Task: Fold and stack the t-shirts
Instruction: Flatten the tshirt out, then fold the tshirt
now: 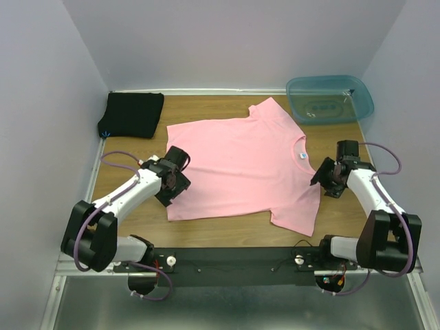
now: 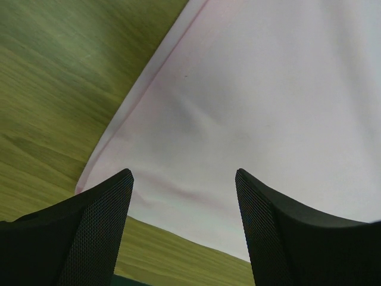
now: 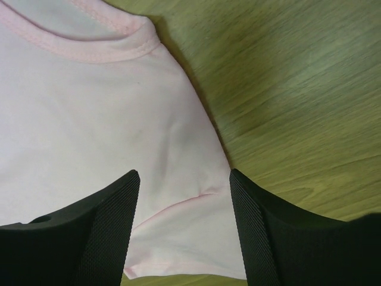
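Observation:
The light pink t-shirt (image 1: 240, 161) lies spread flat in the middle of the table, its neck with the small blue label (image 1: 302, 156) toward the right. The black t-shirt (image 1: 132, 114) lies folded at the back left. My left gripper (image 1: 180, 180) is open over the shirt's bottom-left hem; the pink cloth (image 2: 268, 107) shows between its fingers (image 2: 101, 226). My right gripper (image 1: 322, 180) is open over the near sleeve by the collar; the sleeve seam (image 3: 178, 205) lies between its fingers (image 3: 256, 232). Neither holds anything.
A translucent blue-green plastic bin (image 1: 330, 98) stands at the back right. White walls close the table at the back and both sides. Bare wood (image 1: 137, 213) shows left of the pink shirt and in front of it.

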Available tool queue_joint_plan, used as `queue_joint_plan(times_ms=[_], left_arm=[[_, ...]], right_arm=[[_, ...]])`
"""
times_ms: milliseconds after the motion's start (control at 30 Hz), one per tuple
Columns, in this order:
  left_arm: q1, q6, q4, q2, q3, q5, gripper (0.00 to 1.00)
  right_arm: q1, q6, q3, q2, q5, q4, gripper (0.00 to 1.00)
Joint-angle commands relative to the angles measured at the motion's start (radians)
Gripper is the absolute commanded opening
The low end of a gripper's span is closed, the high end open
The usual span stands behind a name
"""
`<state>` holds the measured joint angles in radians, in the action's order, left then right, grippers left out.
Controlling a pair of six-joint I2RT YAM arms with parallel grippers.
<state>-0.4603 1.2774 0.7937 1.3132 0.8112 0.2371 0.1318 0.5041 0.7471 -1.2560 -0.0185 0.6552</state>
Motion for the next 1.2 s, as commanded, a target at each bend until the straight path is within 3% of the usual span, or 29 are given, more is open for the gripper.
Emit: queue_joint_plan(times_ms=[0, 200, 400, 633, 933, 1167], left_arm=[[-0.005, 0.008, -0.004, 0.023, 0.005, 0.03, 0.78], [0.005, -0.069, -0.033, 0.168, 0.134, 0.094, 0.75], [0.034, -0.162, -0.111, 0.286, 0.198, 0.096, 0.77], [0.072, -0.231, -0.149, 0.362, 0.233, 0.103, 0.77], [0.115, -0.274, -0.203, 0.396, 0.19, 0.079, 0.77], [0.161, -0.311, -0.222, 0.466, 0.242, 0.076, 0.77]], right_arm=[[-0.004, -0.036, 0.027, -0.04, 0.054, 0.043, 0.68], [-0.058, -0.062, 0.096, -0.097, 0.04, 0.023, 0.63], [-0.276, -0.065, 0.227, -0.226, 0.161, 0.003, 0.64], [-0.395, -0.084, 0.38, -0.38, 0.189, -0.041, 0.65], [-0.432, -0.084, 0.512, -0.589, 0.172, -0.14, 0.67], [-0.434, -0.108, 0.589, -0.729, 0.218, -0.158, 0.67]])
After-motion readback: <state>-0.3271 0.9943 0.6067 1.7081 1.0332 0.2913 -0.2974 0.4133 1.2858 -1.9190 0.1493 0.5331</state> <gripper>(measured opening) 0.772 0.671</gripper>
